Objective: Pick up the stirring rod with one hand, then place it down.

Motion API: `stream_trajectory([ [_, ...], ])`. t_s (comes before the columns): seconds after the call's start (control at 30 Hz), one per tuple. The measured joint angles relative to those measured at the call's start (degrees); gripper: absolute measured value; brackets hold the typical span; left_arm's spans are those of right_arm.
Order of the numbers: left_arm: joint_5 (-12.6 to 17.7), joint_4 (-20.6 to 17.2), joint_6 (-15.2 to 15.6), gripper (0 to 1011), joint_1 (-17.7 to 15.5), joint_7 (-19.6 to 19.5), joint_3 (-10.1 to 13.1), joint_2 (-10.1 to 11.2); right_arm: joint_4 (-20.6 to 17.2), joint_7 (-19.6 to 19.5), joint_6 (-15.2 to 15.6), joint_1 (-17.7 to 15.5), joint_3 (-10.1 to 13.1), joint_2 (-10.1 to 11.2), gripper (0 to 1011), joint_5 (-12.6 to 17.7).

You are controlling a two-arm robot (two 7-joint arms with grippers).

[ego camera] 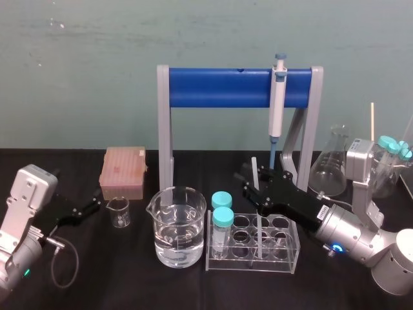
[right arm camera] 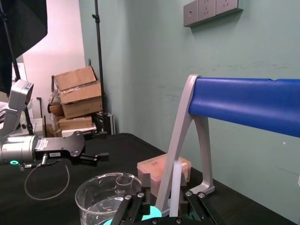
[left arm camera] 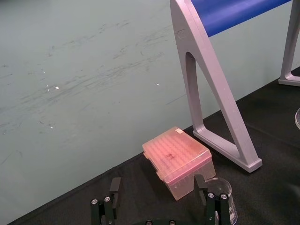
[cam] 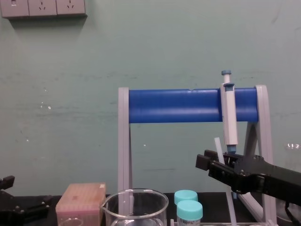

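- translucent white stirring rod stands near upright, slightly tilted, its top end poking above the right gripper.
- right gripper's fingers are opening around the stirring rod, and the right wrist view shows it running between them.
- the gripper sits above the back of the clear tube rack, in front of the pipette hanging on the blue stand.
- the stirring rod's lower part runs down toward the tube rack; cannot tell whether the end touches.
- left gripper is parked low at the left of the black table, fingers spread apart and gripping nothing, near the small beaker and pink tip box.
- large beaker of clear liquid stands just left of the tube rack.
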Motion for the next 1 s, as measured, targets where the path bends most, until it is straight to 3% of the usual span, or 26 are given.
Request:
stream_trajectory([
  [0.57,0.0,0.0,0.0,1000,0.0,0.0,0.0,0.0,-0.08,0.0,0.0,-0.01,0.04,0.0,847,0.07],
  [0.7,0.0,0.0,0.0,1000,0.0,0.0,0.0,0.0,-0.44,-0.88,-0.23,-0.15,0.67,-0.01,932,0.08],
  [0.77,0.0,0.0,0.0,1000,0.0,0.0,0.0,0.0,-1.67,-3.8,-1.19,-0.72,2.53,-0.09,993,0.0],
  [0.87,0.0,0.0,0.0,1000,0.0,0.0,0.0,0.0,-3.08,-7.5,-2.13,-1.59,4.24,-0.11,1000,-1.13],
  [0.93,0.0,0.0,0.0,1000,0.0,0.0,0.0,0.0,-4.63,-13.15,-2.57,-2.71,5.8,-0.11,1000,-3.63],
  [0.97,0.0,0.0,0.0,1000,0.0,0.0,0.0,0.0,-5.98,-18.26,-1.91,-3.78,6.79,-0.1,1000,-6.06],
  [1.0,0.0,0.0,0.0,1000,0.0,0.0,0.0,0.0,-6.6,-20.99,-1.15,-4.36,7.2,-0.1,1000,-7.36],
])
